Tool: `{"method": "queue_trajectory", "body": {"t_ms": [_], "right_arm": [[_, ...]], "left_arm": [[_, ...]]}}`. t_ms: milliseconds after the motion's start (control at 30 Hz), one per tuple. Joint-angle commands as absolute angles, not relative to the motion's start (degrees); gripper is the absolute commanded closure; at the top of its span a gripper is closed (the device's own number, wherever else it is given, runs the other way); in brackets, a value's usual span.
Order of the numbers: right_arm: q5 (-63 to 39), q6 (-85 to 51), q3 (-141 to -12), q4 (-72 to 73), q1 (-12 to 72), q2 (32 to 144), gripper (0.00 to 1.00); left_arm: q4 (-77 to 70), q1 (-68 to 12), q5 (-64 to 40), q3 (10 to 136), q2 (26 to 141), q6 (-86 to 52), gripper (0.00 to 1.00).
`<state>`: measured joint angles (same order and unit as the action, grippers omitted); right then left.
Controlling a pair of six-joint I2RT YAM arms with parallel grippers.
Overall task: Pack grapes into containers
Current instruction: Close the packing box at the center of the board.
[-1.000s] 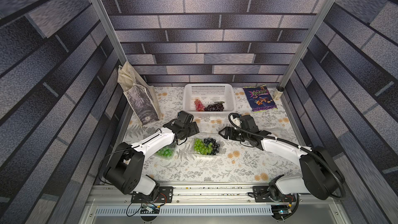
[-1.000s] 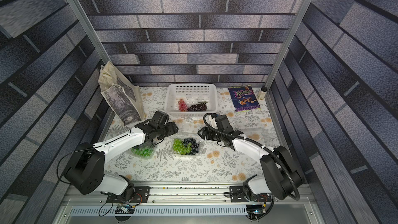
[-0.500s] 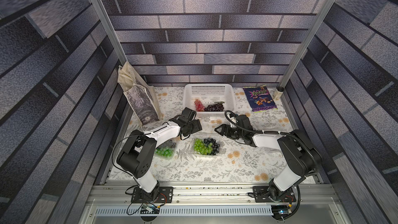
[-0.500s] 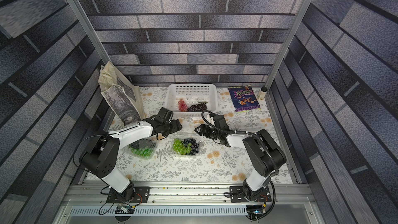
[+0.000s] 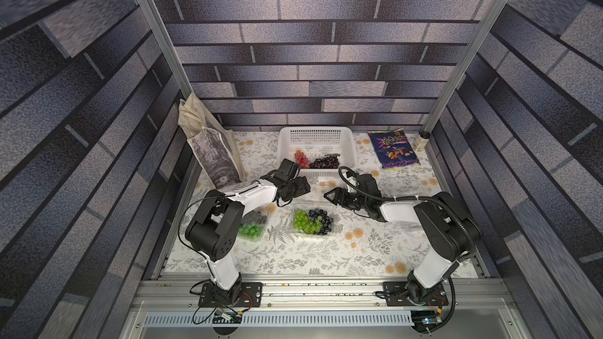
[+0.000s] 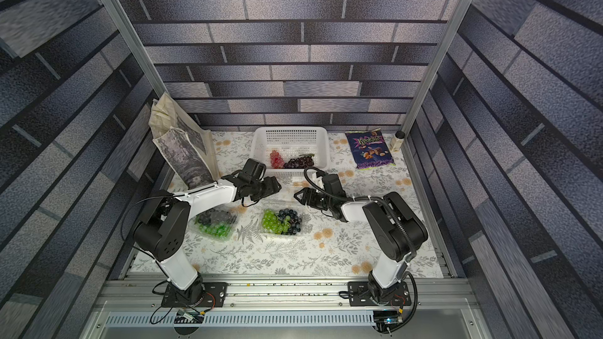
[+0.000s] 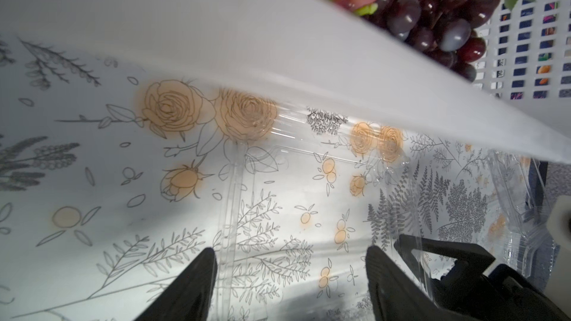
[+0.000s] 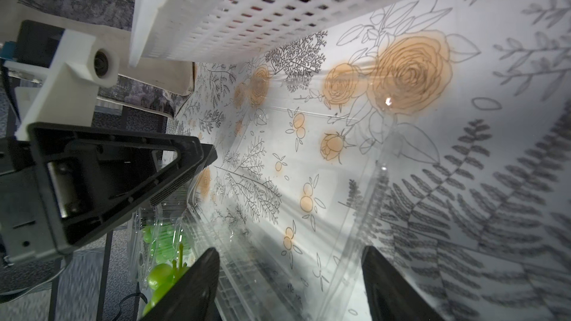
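Risk first: our left gripper (image 7: pixel 290 251) and right gripper (image 8: pixel 290 251) both gape wide, holding nothing, flanking the empty clamshell (image 7: pixel 296 180) at frame centre. Closing carelessly, we could crumple its thin plastic or skid it. Red grapes (image 5: pixel 301 159) lie in the white basket (image 5: pixel 315 138), upper centre.

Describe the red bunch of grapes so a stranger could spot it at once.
Look to the white basket at the back of the flowered tablecloth. Two bunches lie along its near wall; the red grapes are the smaller, translucent one on the side toward the cloth bag, beside the dark purple grapes.
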<state>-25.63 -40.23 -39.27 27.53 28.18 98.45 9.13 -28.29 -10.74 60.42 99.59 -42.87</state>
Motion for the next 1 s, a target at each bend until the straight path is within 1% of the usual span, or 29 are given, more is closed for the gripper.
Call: {"method": "queue_trajectory", "body": {"t_ms": [0, 667, 967], "right_arm": [[-26.21, -39.53, -40.05, 31.05, 27.87, 98.75, 0.27], [-26.5, -37.27, -36.96, 28.25, 27.96, 89.63, 0.28], [-26.13, -34.89, -37.98, 24.54, 28.09, 86.45, 0.28]], "left_arm": [[7.9, -27.95, -12.48, 61.28, 100.1, -41.69, 0.22], [7.29, -30.1, -11.45, 57.52, 92.53, -42.63, 0.22], [10.45, -30.49, -10.28, 57.94, 89.15, -41.85, 0.22]]}}
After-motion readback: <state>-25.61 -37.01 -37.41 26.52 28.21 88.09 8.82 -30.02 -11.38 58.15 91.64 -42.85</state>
